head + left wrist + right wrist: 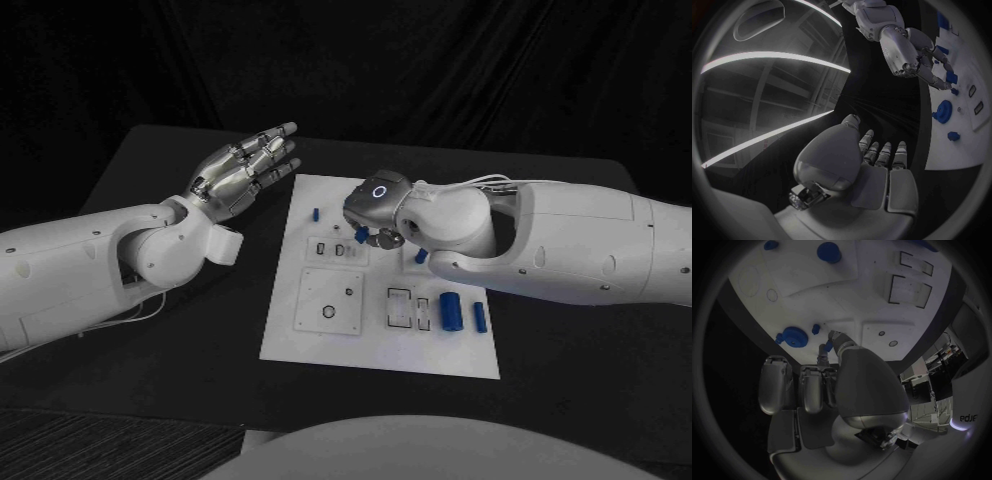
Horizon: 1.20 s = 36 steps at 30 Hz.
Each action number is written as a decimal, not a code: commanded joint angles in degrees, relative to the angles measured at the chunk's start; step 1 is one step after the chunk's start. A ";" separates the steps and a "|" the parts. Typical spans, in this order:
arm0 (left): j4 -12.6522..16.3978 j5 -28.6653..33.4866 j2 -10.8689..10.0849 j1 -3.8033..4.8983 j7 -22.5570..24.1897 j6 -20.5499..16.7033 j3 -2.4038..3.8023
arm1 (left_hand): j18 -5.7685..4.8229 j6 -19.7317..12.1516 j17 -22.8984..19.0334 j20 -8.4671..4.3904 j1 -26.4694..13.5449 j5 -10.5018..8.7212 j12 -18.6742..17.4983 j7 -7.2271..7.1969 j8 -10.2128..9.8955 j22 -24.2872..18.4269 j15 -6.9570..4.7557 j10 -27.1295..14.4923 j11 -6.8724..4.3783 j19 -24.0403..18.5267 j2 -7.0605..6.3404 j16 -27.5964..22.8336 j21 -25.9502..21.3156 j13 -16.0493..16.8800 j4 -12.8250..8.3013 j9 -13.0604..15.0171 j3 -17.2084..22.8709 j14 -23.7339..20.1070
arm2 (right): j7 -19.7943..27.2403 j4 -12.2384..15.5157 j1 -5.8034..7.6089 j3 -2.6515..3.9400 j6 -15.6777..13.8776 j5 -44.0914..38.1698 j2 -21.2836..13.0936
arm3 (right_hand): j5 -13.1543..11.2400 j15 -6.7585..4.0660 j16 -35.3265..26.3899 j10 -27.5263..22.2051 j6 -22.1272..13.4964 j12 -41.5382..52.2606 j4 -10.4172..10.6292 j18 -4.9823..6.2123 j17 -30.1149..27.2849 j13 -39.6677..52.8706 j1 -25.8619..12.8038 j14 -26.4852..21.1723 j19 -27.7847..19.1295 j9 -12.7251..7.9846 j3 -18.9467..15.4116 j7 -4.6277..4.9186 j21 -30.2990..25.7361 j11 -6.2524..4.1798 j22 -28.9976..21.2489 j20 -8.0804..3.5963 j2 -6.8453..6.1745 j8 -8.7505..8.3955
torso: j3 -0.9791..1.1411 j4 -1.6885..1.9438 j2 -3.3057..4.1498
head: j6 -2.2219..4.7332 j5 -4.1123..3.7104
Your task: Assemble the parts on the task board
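The white task board (378,335) lies in the middle of the black table. My right hand (378,205) is low over the board's far middle, fingers pointing down, and pinches a small blue part (826,347) between thumb and a finger, just above the board. A blue gear (792,336) and a small blue peg (816,328) stand on the board beside those fingertips. My left hand (248,165) is raised over the table left of the board's far corner, fingers spread and holding nothing. From the left wrist, the right hand (912,56) reaches down to the board (957,150).
Two blue cylinders (451,311) (479,317) lie on the board's right side near rectangular recesses (398,306). A small blue peg (316,213) stands near the board's far left edge, another blue piece (421,256) under my right forearm. Bare black table (188,340) surrounds the board.
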 commanded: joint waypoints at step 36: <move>-0.17 -0.03 0.22 -0.44 0.45 1.40 0.05 | -0.48 0.44 -0.09 0.36 0.44 0.27 -0.07 0.32 0.33 0.02 0.27 0.21 0.64 0.11 0.32 -0.17 -0.06 -0.04 0.06 0.08 0.68 -0.21 | -2.71 -0.21 -0.45 0.02 6.09 -6.27 2.10 | 0.11 -0.48 0.09 5.99 -0.32 0.14 -0.61 -0.01 12.97 15.10 -0.70 5.57 1.32 -0.03 0.19 -0.51 0.30 -0.72 11.58 -0.74 -0.22 -0.71 | 0.01 -0.02 -0.02 | 0.02 -0.13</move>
